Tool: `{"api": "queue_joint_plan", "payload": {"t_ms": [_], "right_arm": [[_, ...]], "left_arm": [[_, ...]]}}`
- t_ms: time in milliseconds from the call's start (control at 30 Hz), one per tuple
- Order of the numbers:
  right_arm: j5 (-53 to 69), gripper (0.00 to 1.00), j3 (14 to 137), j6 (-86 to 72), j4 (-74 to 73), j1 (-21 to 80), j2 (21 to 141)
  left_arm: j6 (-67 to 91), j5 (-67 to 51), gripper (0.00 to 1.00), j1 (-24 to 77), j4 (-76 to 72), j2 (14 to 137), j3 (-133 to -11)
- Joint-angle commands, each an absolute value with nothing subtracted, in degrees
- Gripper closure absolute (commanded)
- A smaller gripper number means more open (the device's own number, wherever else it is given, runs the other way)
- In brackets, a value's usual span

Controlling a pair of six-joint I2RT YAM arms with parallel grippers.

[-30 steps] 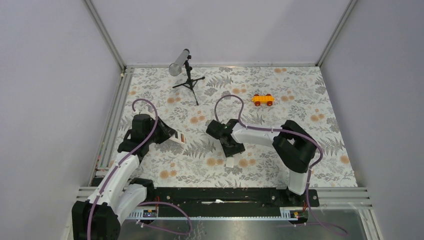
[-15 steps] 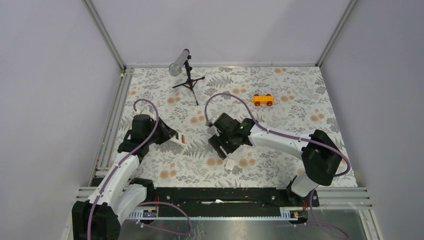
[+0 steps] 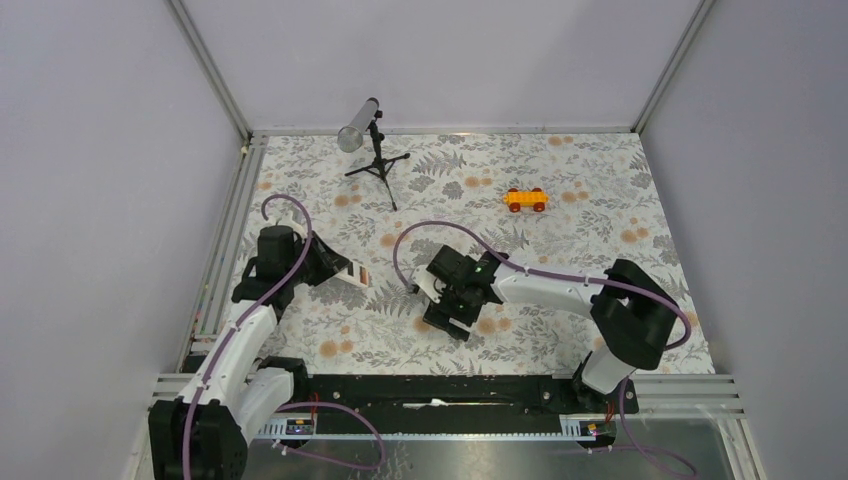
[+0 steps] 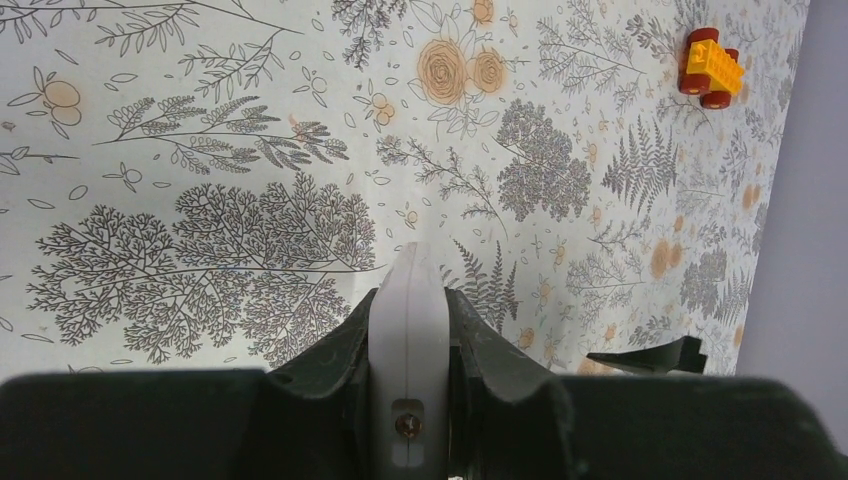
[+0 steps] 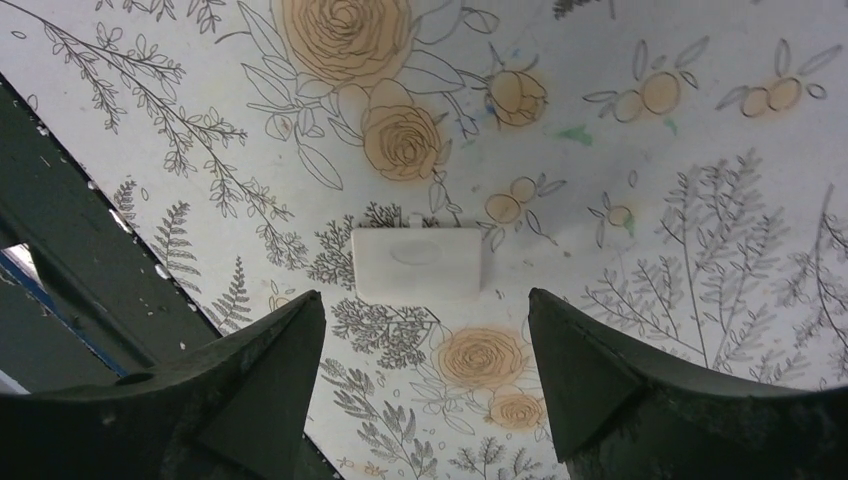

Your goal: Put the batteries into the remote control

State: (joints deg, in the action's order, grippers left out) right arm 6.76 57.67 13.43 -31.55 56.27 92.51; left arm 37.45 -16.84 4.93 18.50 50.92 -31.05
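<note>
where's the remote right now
Top view: the remote is on the left side of the table, clamped in the left hand, well left of the right hand.

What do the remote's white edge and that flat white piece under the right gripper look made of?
Remote control: likely moulded plastic; the white edge looks smooth and satin, with a rounded tip and a small screw set in. Flat white piece: probably similar plastic, matte, with rounded corners and a shallow oval dimple in its face.
</note>
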Motion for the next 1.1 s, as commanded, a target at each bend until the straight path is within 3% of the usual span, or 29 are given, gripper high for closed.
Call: {"api": "queue_joint_plan", "payload": {"t_ms": [0, 400, 733, 900, 1067], "right_arm": [[6.59, 0.19, 56.60, 15.82, -29.89, 58.92, 95.34], [-0.99, 0.20, 55.21, 14.33, -28.97, 59.77, 97.36], [-0.17, 0.55, 54.73, 14.24, -29.63, 59.77, 96.68], [-1.18, 0.62, 53.30, 13.23, -27.14, 59.77, 93.33], [-0.96, 0.62, 50.83, 12.40, -23.27, 59.78, 85.00]], "left_arm": [[36.57, -19.07, 1.00, 3.82, 16.34, 51.19, -33.62], [36.63, -20.32, 1.00, 2.94, 15.82, 52.17, -33.57], [36.57, -23.71, 1.00, 2.90, 14.67, 52.93, -33.18], [39.76, -30.04, 1.00, 3.77, 8.85, 54.09, -30.60], [43.37, -29.82, 1.00, 12.39, 1.14, 56.33, -27.86]]}}
